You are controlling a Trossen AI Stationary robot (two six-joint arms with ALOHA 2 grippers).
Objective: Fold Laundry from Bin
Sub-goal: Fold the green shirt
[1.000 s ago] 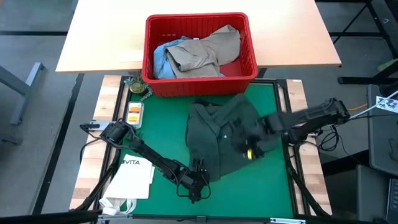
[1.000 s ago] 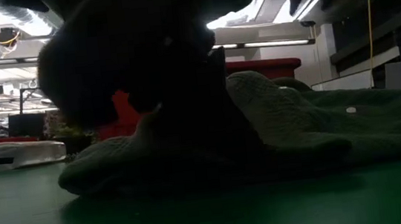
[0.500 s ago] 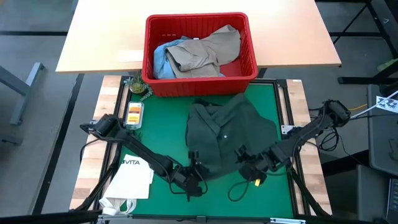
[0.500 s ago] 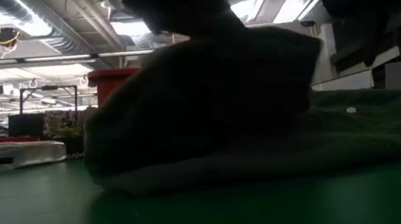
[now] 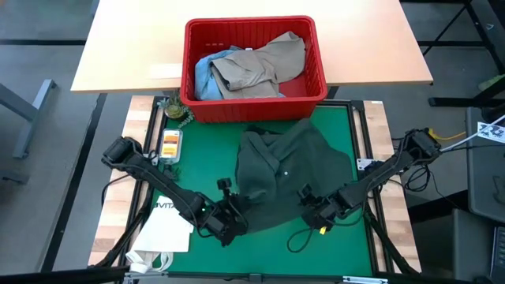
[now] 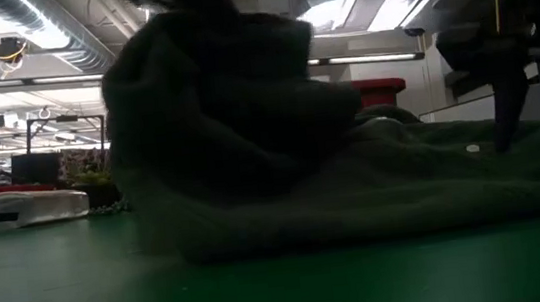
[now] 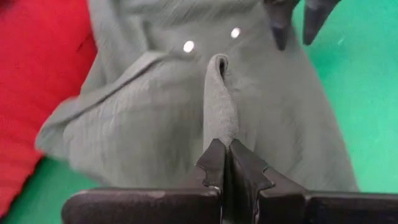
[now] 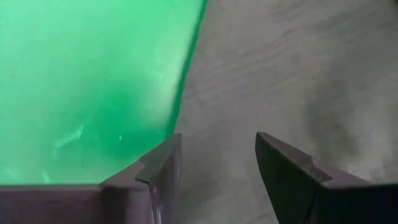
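Green shirt on the mat
Left pincer [image 7: 225, 163] pinches the dark green shirt's [image 5: 288, 170] edge; right pincer [image 8: 214, 174] gapes wide over it.

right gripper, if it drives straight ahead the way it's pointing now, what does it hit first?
Most likely the green shirt. The right gripper is open at the shirt's edge, and cloth fills the view beyond its fingers, with green mat to one side. Height above the cloth is unclear.

a green mat [image 5: 201, 170] covers the near table, with pale wooden slats showing along both sides. a white "vita" bag [image 5: 164, 227] lies at the mat's left front corner. an orange-and-white packet [image 5: 169, 144] sits on the mat's left edge, a small plant [image 5: 174, 110] just behind it. a tan tabletop [image 5: 134, 47] stretches beyond.
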